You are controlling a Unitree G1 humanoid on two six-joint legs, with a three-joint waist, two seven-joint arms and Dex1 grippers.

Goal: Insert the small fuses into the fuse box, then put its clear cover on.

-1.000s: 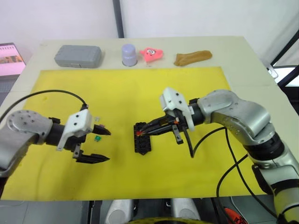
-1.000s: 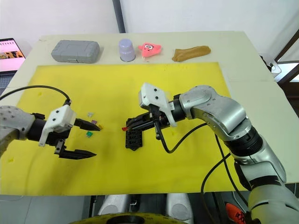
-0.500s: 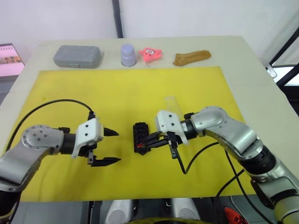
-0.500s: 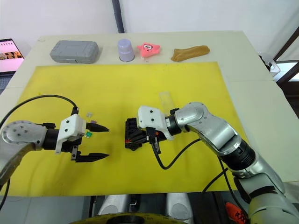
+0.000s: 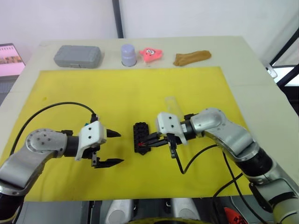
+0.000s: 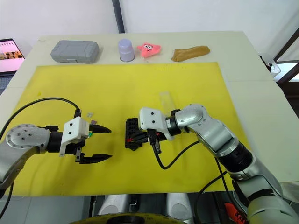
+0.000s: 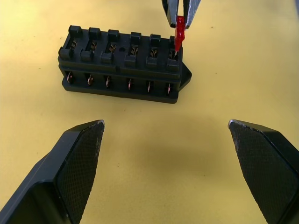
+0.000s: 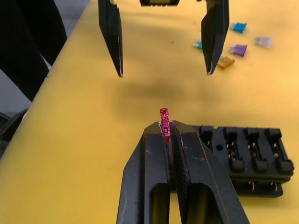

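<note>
Pale walls back a beige counter [image 5: 261,98] carrying a yellow mat [image 5: 140,88]. Along the far edge stand a grey case [image 5: 78,56], a lilac cup [image 5: 128,54], a pink toy [image 5: 151,53] and a brown lump [image 5: 192,57], all well apart from the work.

Left eye view: the fuse box [image 5: 140,137] lies mid-mat, its long axis running away from the robot. The right claw [image 5: 148,142] is clenched on a red fuse [image 5: 139,145] at the near end of the box. The left claw [image 5: 116,148] hangs released, just left of the box. The clear cover [image 5: 171,103] lies beyond the right wrist, untouched.

Right eye view: loose fuses [image 6: 92,123] lie beside the left claw, on its far side.

Left wrist view: the red fuse hangs tip-down over the end slot of the row, at or just touching its mouth. All six slots appear vacant. Nothing stands between the fuse and the slot.

Right wrist view: the fuse stands pinched between the shut fingers [image 8: 154,158], with the box just beside them. Blue, green, purple, orange and clear chips lie beyond the left claw.

Judgement: insertion of the first fuse is in hand; the move calls for a straight push into the slot, keeping the blades aligned. The right arm is the nearer.
</note>
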